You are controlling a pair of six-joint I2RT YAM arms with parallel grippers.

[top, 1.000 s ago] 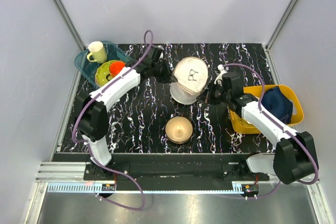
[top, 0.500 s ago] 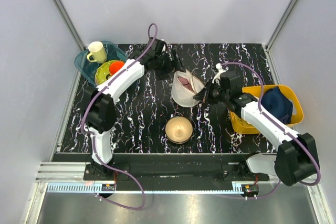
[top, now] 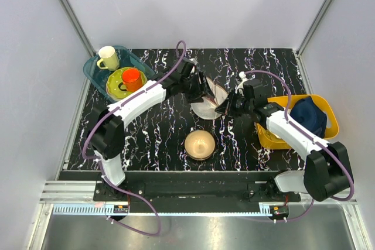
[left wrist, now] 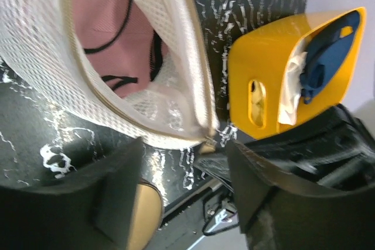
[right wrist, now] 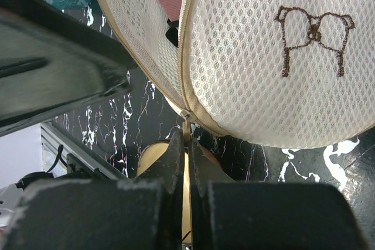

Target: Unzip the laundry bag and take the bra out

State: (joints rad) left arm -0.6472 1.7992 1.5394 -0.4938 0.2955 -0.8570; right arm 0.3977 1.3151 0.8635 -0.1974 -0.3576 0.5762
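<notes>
A cream-white mesh, drum-shaped laundry bag (top: 204,108) is seen from above, lying on its side near the middle of a black table veined with white (top: 158,133), between the two arms. The bag's zip is partly undone, and a gap is opened between the round lid and the body.

In the left wrist view, a dusty pink padded bra (left wrist: 99,16) with thin dark straps is seen inside the bag through that gap. None of it is outside the opening.

The left gripper (left wrist: 184,150) is held at the bag's opened rim with its two dark fingers spread wide apart. Nothing is gripped between them; the end of the zip seam lies just above the space.

In the right wrist view, the right gripper (right wrist: 186,144) is pressed together on the small zip pull (right wrist: 186,122) at the bag's lower edge, with no gap left between its fingers. A small dark bra drawing (right wrist: 313,33) is shown on the lid just beside it.

A round bronze bowl (top: 200,144) is placed on the table nearer the arm bases, close to the bag but apart from it. At the right edge, a yellow plastic bin (top: 266,136) is filled with a dark blue cloth (top: 309,115), and a white cloth (left wrist: 293,100) is seen under the blue one from the left wrist. At the far left corner, a teal tray (top: 91,68) is loaded with a cream mug (top: 107,58), a yellow-green dish (top: 117,85) and an orange cup (top: 132,77).
</notes>
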